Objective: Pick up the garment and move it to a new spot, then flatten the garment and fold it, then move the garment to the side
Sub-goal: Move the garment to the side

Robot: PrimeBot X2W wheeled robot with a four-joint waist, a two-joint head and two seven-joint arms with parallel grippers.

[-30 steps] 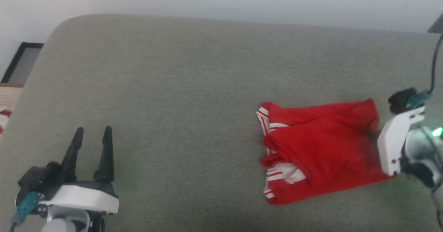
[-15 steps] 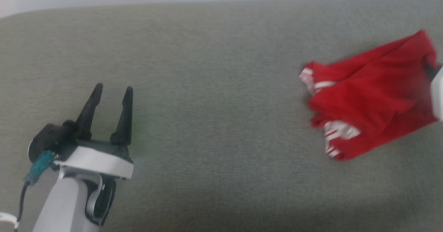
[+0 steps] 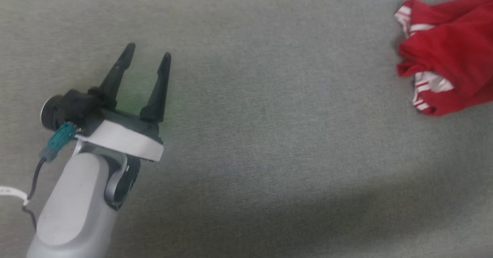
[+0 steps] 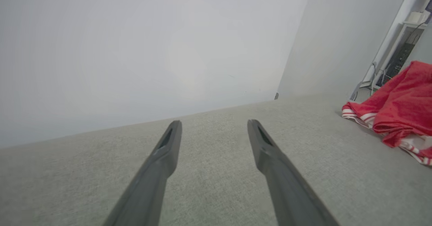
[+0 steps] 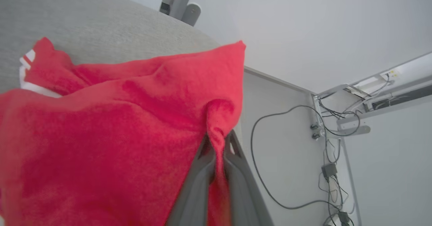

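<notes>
Grey upholstered surface [image 3: 269, 142] bears the bunched red garment [image 3: 450, 54] far right, its edge pinched by the right gripper [image 5: 218, 141]; the left gripper [image 3: 148, 51], near left, stands spread.

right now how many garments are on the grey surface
1: a crumpled red shirt with white striped trim, far right on the grey fabric surface, pinched by the right gripper.

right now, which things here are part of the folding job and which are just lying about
Part of the job:
- garment, red with white striped trim
- right gripper, shut on its edge
- left gripper, open, apart from it
- grey padded surface beneath

Just lying about:
- cables along the white wall
</notes>
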